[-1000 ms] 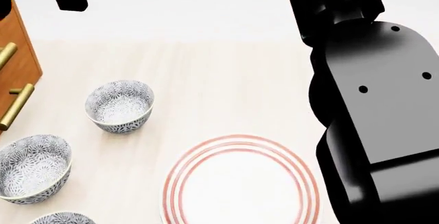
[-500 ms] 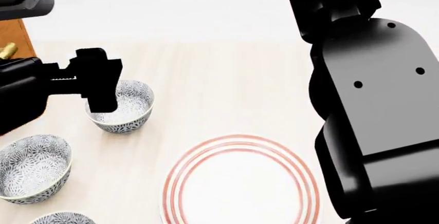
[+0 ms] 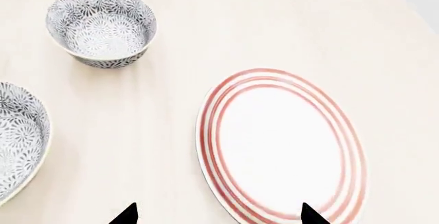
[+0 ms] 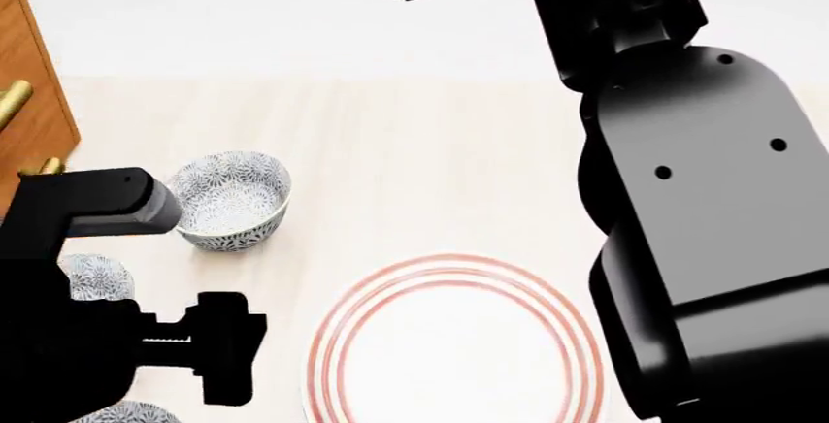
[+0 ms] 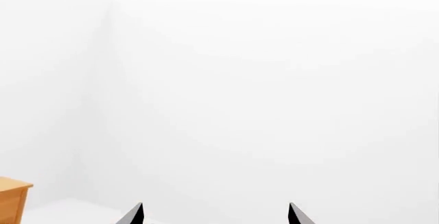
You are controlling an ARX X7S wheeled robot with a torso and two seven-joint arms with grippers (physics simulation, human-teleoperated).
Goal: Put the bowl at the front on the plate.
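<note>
At the near edge of the head view only the rim of the bowl (image 4: pixel 123 411) shows, well apart from the plate (image 4: pixel 453 345), which lies just to its right. The left gripper (image 3: pixel 216 215) hangs low above the light table (image 4: pixel 428 171), its 2 tips spread wide with nothing between them. A second bowl (image 4: pixel 91 276) is mostly hidden behind the left arm; a third bowl (image 4: pixel 233 200) stands farther back, with bare table around it. The wooden cabinet (image 4: pixel 33 103) closes the far left side. The right gripper (image 5: pixel 215 215) is raised toward the white wall, its tips also spread and empty.
</note>
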